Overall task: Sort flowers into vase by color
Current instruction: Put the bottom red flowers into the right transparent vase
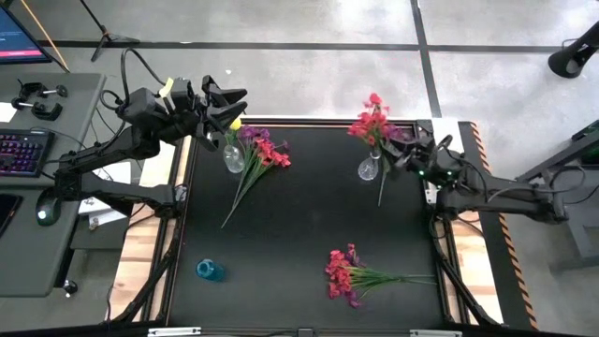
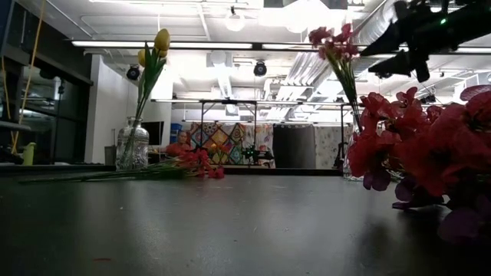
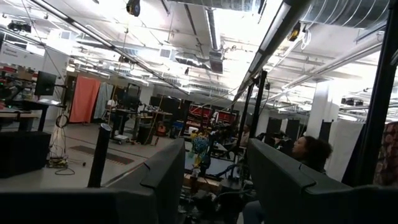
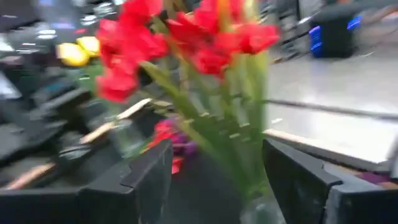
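Note:
A clear vase [image 1: 233, 156] at the far left holds a yellow flower [image 2: 161, 40]. Beside it, purple and red-pink flowers [image 1: 265, 153] lie loose on the black table. A second clear vase [image 1: 367, 169] at the far right holds red flowers [image 1: 372, 122], upright. My right gripper [image 1: 401, 156] is open just right of that vase. In the right wrist view, the green stems [image 4: 239, 155] stand between its fingers [image 4: 146, 177] without touching them. My left gripper [image 1: 232, 105] hangs open and empty above the left vase.
A bunch of red-pink and purple flowers [image 1: 344, 274] lies near the front right of the table, blooms pointing left. A small blue object [image 1: 210, 271] sits at the front left. A desk with a keyboard [image 1: 21, 152] stands left of the table.

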